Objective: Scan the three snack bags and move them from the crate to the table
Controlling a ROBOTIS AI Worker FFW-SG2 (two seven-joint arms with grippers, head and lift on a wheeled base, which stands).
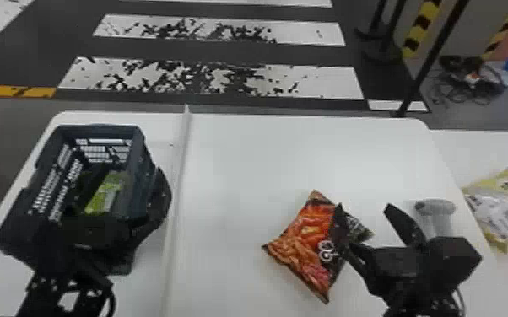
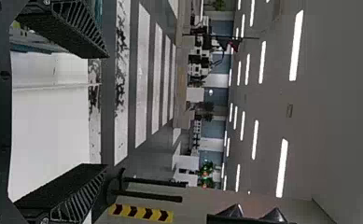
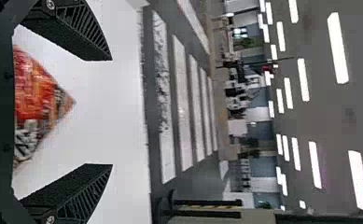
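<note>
"Right end effector (image 1: 363, 206) at the lower right of the frame — fingers spread wide, nothing clamped between them!"

"And the orange snack bag (image 1: 303, 244)?"

"Flat on the white worktop (image 1: 240, 156), right of centre and low in the frame. One finger overlaps its dark edge in the head view; whether they touch, I can't tell."

"Over to the lower left, then!"

"Left end effector (image 1: 133, 170) is at the dark crate (image 1: 12, 236), also open and empty — its wrist view shows both fingers well apart. Inside the crate sits a green snack bag (image 1: 105, 194), partly hidden."

"Third one?"

"Yellow snack bag (image 1: 498, 210), right edge of the frame, lying on another white surface (image 1: 476, 143). Between it and the orange one, a greyish cylinder (image 1: 436, 206) stands partly behind the right end effector."
</note>
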